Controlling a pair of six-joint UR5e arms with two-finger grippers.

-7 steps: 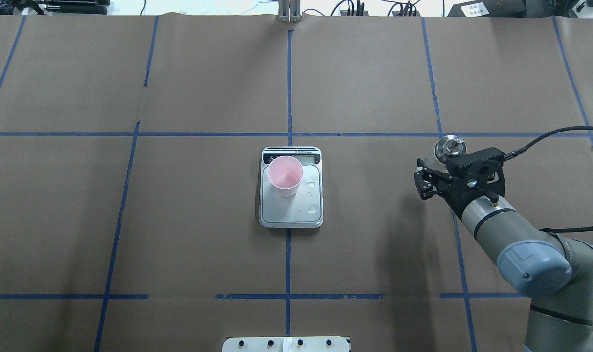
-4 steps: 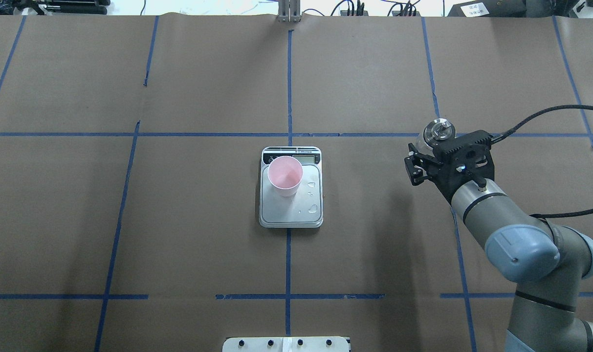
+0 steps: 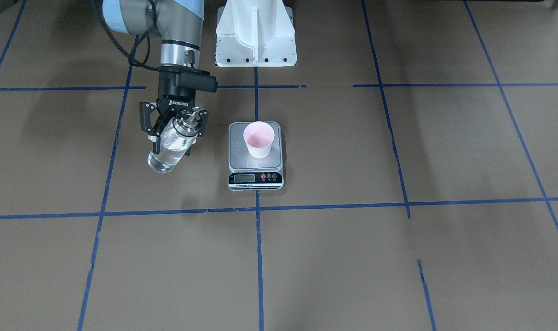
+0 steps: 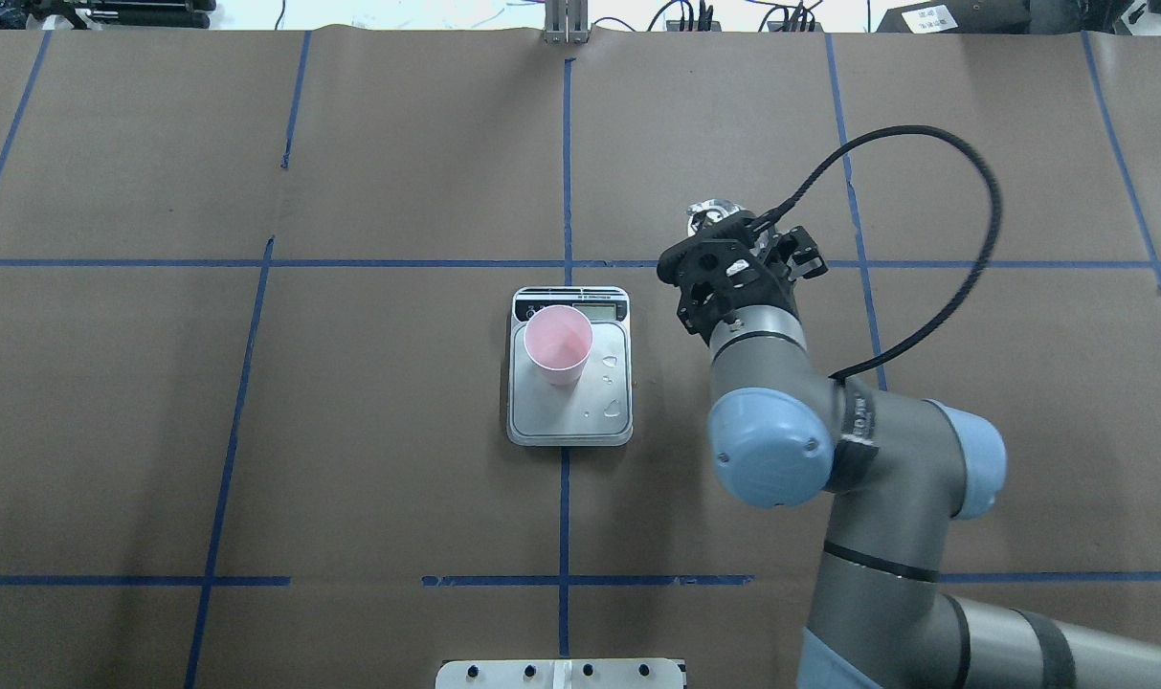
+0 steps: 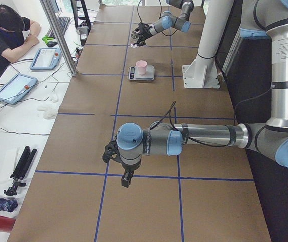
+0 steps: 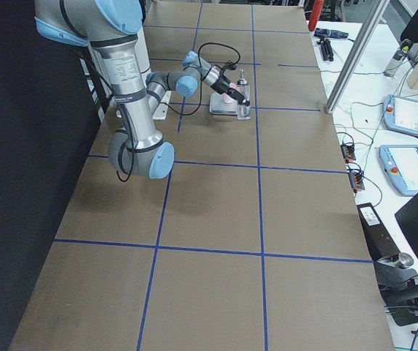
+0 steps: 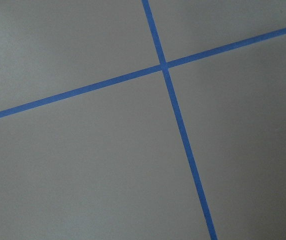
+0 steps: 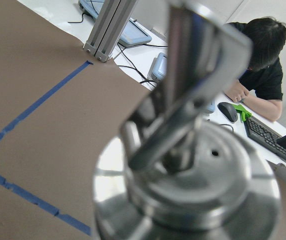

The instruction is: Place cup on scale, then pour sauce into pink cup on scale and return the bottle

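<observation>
The pale pink cup [image 4: 558, 343] stands upright on the scale [image 4: 590, 416], on the far-left part of its silver platform. The same cup [image 3: 259, 140] and scale [image 3: 255, 178] show in the front view. My right gripper [image 3: 174, 138] is shut on the clear glass bottle [image 3: 168, 149], held off the table beside the scale. Its silver cap [image 4: 714, 212] peeks out past the right gripper [image 4: 733, 239] and fills the right wrist view as a blurred cap [image 8: 188, 190]. Clear sauce shows in the bottle. My left gripper [image 5: 125, 177] hangs over bare table far from the scale; it is open.
A few drops [image 4: 614, 410] lie on the scale's platform. Blue tape lines [image 7: 173, 100] grid the brown table. The white robot base [image 3: 255, 37] stands at the table's near edge. A person [image 5: 8, 30] sits at a side desk beyond the table's far edge.
My right arm has swung left toward the scale with the bottle, and its wrist has turned. The cup and scale have not moved.
</observation>
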